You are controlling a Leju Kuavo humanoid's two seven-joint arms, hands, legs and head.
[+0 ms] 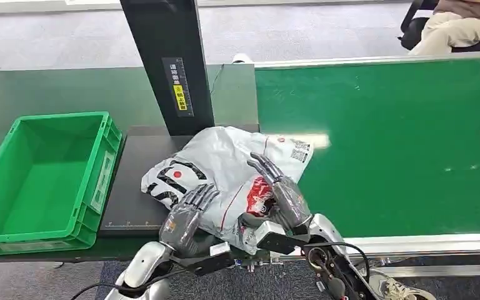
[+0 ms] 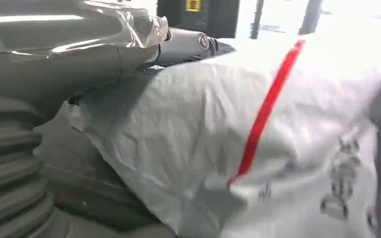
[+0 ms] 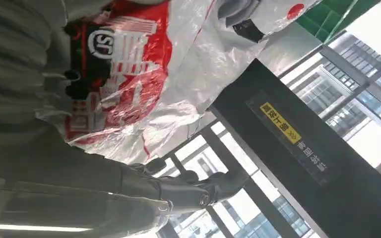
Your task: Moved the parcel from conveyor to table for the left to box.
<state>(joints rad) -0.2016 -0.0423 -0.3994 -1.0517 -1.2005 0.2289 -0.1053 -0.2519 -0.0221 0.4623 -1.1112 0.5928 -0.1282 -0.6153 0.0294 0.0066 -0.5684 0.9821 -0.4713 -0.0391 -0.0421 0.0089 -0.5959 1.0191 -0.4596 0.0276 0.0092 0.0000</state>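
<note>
I see the parcel (image 1: pixel 225 169), a white plastic bag with red and black print, lying on the dark mat (image 1: pixel 131 200) at the bench, one end over the green conveyor (image 1: pixel 400 144). My right robot hand (image 1: pixel 281 197) rests open against its near edge. My left robot hand (image 1: pixel 184 219) rests on it, fingers spread. The green crate (image 1: pixel 103 169) sits left of the mat.

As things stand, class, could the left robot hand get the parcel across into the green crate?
Probably yes. The left robot hand already rests on the parcel, and the green crate sits open on that same side with nothing visible inside. The black post stands behind the parcel, not between them.
</note>
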